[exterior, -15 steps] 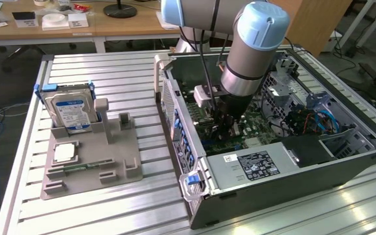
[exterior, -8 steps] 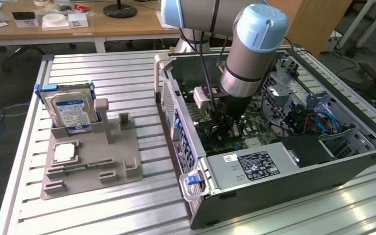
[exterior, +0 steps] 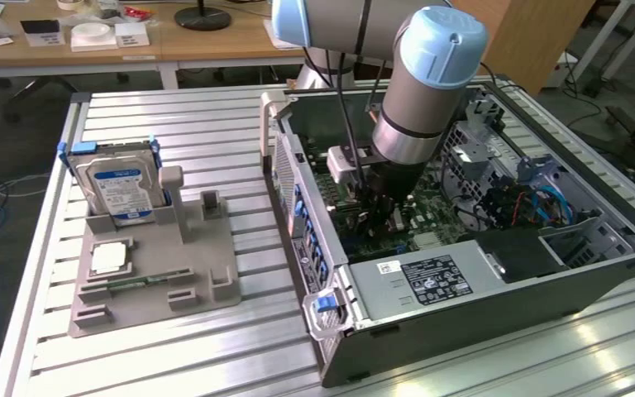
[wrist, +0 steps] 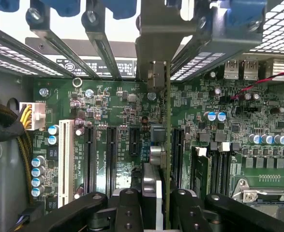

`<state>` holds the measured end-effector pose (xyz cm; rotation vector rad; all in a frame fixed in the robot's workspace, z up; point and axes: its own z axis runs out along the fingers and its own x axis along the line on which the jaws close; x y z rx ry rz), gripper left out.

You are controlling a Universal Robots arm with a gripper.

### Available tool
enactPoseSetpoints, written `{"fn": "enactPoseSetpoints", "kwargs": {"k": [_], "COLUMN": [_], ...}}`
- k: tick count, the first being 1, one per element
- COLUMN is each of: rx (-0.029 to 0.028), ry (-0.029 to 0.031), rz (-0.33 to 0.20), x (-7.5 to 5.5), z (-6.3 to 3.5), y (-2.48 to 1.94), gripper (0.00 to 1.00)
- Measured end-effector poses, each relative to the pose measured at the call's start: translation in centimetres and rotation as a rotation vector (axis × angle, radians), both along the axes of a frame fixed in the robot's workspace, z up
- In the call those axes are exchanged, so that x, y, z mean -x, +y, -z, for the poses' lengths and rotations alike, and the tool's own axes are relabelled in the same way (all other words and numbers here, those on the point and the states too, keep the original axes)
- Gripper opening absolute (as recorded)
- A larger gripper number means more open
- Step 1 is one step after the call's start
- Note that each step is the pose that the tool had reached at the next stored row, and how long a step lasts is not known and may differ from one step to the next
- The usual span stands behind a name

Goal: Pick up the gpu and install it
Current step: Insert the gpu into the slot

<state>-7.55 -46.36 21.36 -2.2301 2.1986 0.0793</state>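
Inside the open computer case (exterior: 582,273), the gripper (exterior: 375,217) sits low over the motherboard (wrist: 117,104), its fingers (wrist: 127,212) pinching the gpu (wrist: 167,159), which stands on edge above the board's expansion slots, its metal bracket end toward the case's rear slot openings. The power supply (exterior: 428,281) sits in the case too, just beside the arm. Well apart from the case, the grey holder tray (exterior: 158,273) carries one hard drive (exterior: 119,186) standing upright, one square chip (exterior: 108,258) lying flat and one memory stick (exterior: 130,284).
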Motion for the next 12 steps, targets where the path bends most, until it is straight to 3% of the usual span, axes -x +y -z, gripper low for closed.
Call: {"fn": "enactPoseSetpoints", "kwargs": {"k": [12], "rx": [0.0018], "ry": [0.0003], "rz": [0.0], "x": [0.0], "z": [-0.24], "y": [-0.01], "gripper": [0.28]}}
